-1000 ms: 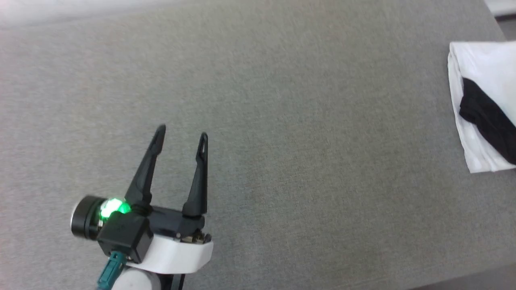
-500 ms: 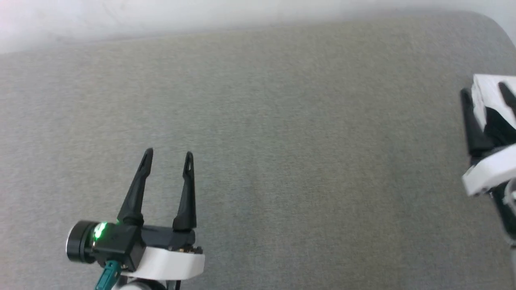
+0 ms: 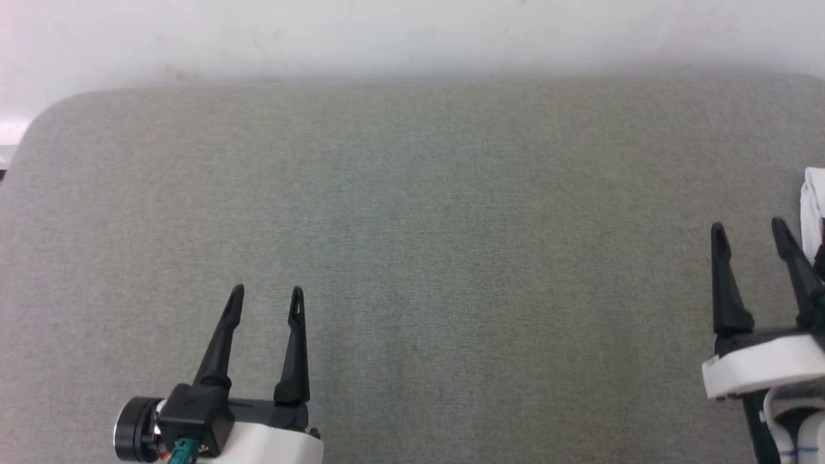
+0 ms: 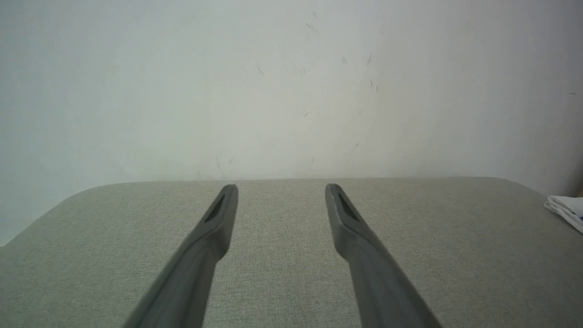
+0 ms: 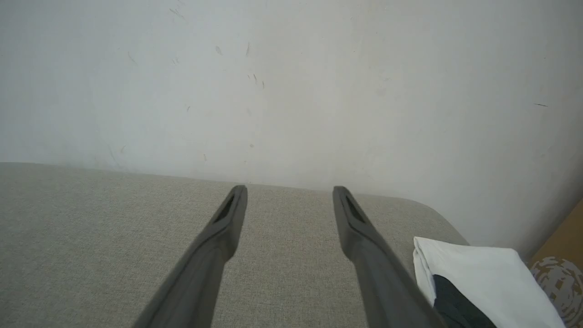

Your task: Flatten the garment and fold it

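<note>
Through the head camera I see the grey fabric worktop (image 3: 412, 212) running up to a pale wall (image 3: 412, 38). My left claw (image 3: 267, 291) sits at the lower left over bare cloth, its two dark fingers spread apart with nothing between them. My right claw (image 3: 747, 225) is at the lower right, likewise released and empty. Just past its outer finger, at the frame's right edge, a white sliver of the garment (image 3: 813, 193) lies on the worktop; I cannot tell from here whether finger and cloth touch. On the left wrist camera the left claw (image 4: 281, 188) points toward the scuffed wall (image 4: 291, 91), jaws wide. The garment (image 4: 567, 209) is a small white corner far off at the right edge, well apart from it. On the right wrist camera the right claw (image 5: 289, 190) is open and holds nothing. The garment (image 5: 478, 269) lies as a folded white packet just beside the finger on that view's right, near the worktop's (image 5: 91, 237) rounded corner, with a black sleeve (image 5: 451, 296) showing on its near side.
</note>
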Motion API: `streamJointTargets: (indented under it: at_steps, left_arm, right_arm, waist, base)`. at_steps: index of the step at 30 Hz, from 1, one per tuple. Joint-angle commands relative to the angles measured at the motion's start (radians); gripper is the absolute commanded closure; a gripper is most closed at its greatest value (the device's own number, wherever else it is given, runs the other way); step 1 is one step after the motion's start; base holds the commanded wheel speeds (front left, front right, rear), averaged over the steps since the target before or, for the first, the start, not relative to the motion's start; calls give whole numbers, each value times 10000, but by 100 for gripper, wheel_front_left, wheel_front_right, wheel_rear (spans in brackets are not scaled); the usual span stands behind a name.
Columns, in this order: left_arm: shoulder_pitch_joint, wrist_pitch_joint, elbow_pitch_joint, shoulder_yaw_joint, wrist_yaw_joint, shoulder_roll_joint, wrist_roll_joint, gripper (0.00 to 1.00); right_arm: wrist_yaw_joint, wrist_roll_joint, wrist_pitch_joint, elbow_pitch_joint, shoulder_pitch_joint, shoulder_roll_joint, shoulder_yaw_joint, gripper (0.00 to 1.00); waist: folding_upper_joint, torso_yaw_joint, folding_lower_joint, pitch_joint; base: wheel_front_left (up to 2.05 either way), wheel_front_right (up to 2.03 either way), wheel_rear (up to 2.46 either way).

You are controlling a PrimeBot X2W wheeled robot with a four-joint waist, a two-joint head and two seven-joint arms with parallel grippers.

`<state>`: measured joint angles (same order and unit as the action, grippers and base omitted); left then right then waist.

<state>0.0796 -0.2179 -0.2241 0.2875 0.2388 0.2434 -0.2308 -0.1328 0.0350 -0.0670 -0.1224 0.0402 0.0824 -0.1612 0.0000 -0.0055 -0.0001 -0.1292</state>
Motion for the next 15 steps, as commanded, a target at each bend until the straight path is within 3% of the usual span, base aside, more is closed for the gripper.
streamJointTargets:
  at_steps: [1, 15]
  left_arm:
    - [141, -93, 93, -34, 28, -41, -42, 0]
    - [574, -429, 1159, 159, -397, -319, -6, 0]
  right_arm:
    - [21, -129, -139, -4, -219, -91, -35, 0]
    - [21, 127, -1547, 1201, -1305, -318, -413, 0]
  waist:
    - [0, 188, 1, 177]
    - [0, 245, 1, 658]
  base:
    - [0, 0, 0]
    - [0, 0, 0]
